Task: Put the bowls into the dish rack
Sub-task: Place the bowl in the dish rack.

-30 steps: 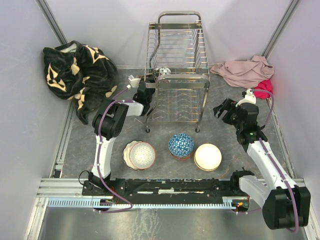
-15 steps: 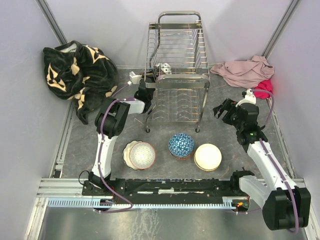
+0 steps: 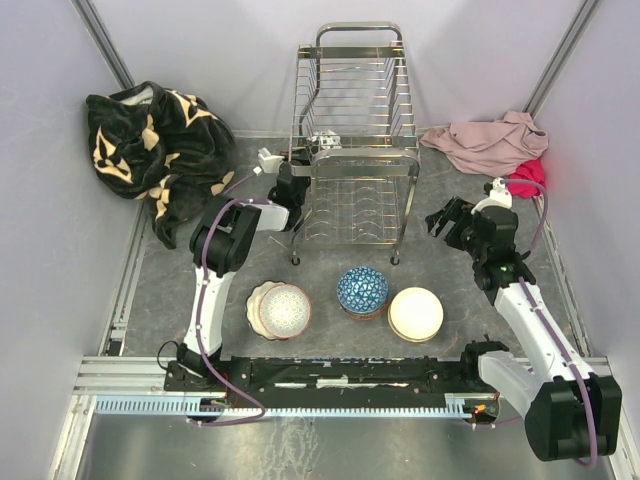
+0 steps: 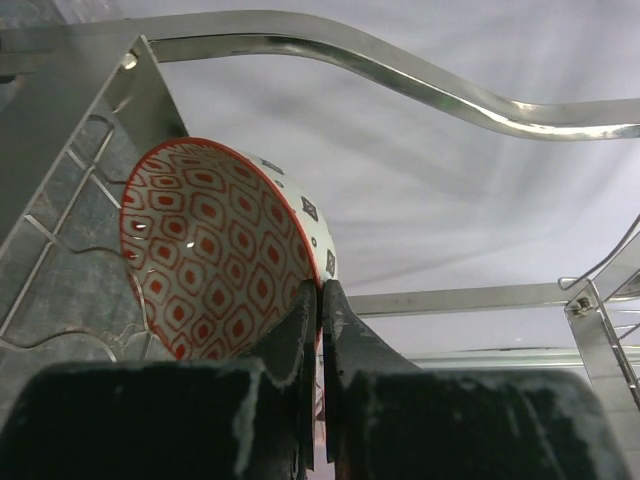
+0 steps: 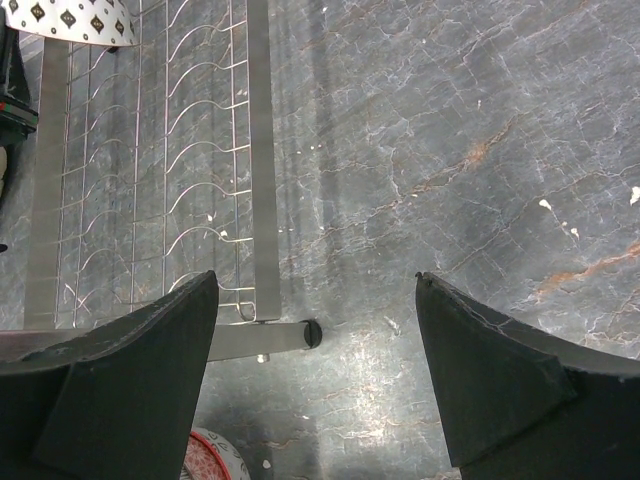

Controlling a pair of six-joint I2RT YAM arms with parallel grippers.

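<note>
The chrome two-tier dish rack (image 3: 355, 70) stands at the back middle. My left gripper (image 3: 303, 162) is at the rack's left side by the lower tier, shut on the rim of a bowl (image 3: 325, 143). In the left wrist view the bowl (image 4: 215, 250) has a red diamond pattern inside and stands on edge; the gripper (image 4: 320, 300) pinches its rim under the rack's rail (image 4: 420, 75). On the table lie a pink-patterned bowl (image 3: 282, 309), a blue bowl (image 3: 362, 290) and a cream bowl (image 3: 415, 313). My right gripper (image 3: 446, 218) is open and empty, right of the rack.
A black patterned blanket (image 3: 150, 145) lies at the back left, and pink and red cloths (image 3: 490, 145) at the back right. In the right wrist view the open gripper (image 5: 318, 300) hangs over bare table beside the rack's lower tier (image 5: 150, 170) and foot (image 5: 312, 333).
The left gripper and its bowl shifted slightly at the rack's lower tier and came back. The right arm has not moved.
</note>
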